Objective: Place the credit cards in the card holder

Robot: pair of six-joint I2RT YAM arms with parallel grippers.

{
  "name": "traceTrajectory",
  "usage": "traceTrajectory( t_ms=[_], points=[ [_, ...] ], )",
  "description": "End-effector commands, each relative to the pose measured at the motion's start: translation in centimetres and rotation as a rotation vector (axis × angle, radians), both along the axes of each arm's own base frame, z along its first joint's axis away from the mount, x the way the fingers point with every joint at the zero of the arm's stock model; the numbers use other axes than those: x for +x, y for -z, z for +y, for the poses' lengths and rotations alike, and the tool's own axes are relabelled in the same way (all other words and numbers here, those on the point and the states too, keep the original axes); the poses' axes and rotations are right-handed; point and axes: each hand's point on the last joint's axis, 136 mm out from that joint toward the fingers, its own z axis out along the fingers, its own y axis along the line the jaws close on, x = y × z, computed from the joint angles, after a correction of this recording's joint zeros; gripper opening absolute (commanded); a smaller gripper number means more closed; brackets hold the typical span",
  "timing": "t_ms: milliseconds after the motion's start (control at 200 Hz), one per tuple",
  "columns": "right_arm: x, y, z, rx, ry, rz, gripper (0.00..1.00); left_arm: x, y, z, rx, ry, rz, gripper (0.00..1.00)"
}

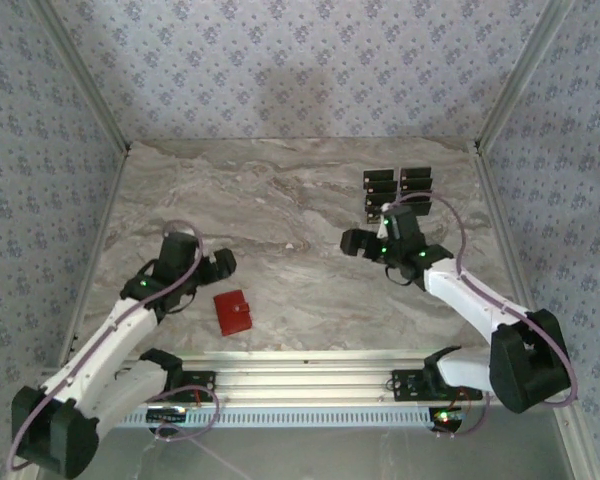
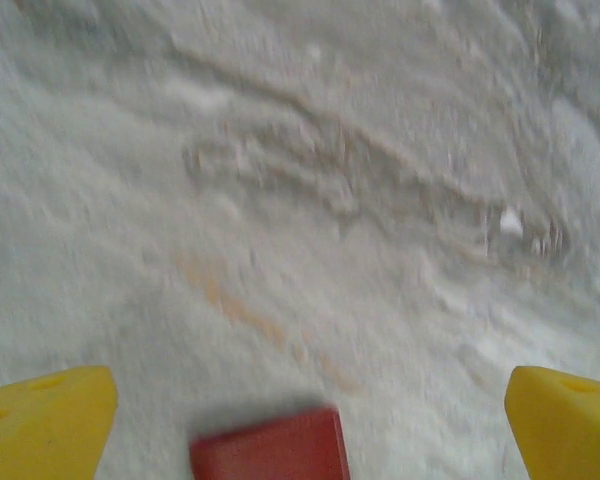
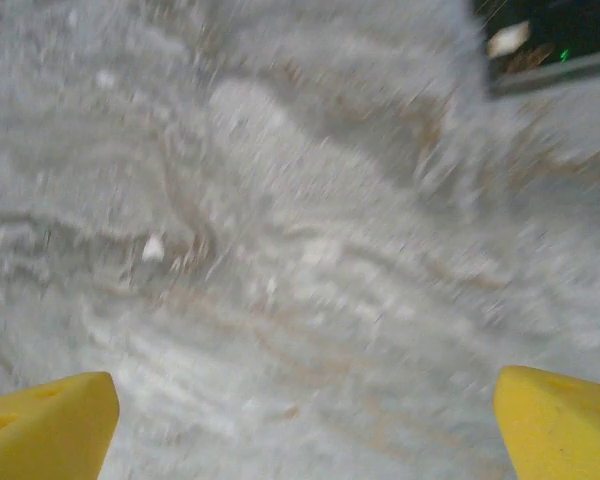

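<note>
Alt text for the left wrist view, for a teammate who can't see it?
The left gripper hangs open over the marble table, a yellow fingertip in each lower corner. Between them, at the bottom edge, part of the red card holder lies on the table. The picture is blurred.

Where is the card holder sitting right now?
In the top view the red card holder lies on the table, left of centre, between the left gripper and the near edge.
</note>
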Motion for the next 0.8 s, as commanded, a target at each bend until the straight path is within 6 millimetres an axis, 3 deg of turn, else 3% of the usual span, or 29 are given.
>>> traceTrajectory(
  t_ms=[0, 215, 550, 795],
  points=[
    [-1.8, -0.2, 1.2, -0.055, 0.006, 0.023, 0.98, -3.1, 2.2, 0.2, 0.011, -0.056, 0.089, 1.00],
    [-4.6, 0.7, 3.1, -0.156, -0.054, 0.024, 0.99, -4.8, 4.5, -2.6, 0.007, 0.003, 0.089, 1.00],
    [-5.8, 1.8, 2.0, -0.201, -0.047, 0.057, 1.00, -4.4, 6.6, -4.9, 0.026, 0.031, 0.095, 1.00],
    [-6.3, 2.0, 0.8, -0.206, -0.038, 0.091, 1.00, -3.1, 6.9, -7.2, -0.002, 0.058, 0.079, 1.00]
  ],
)
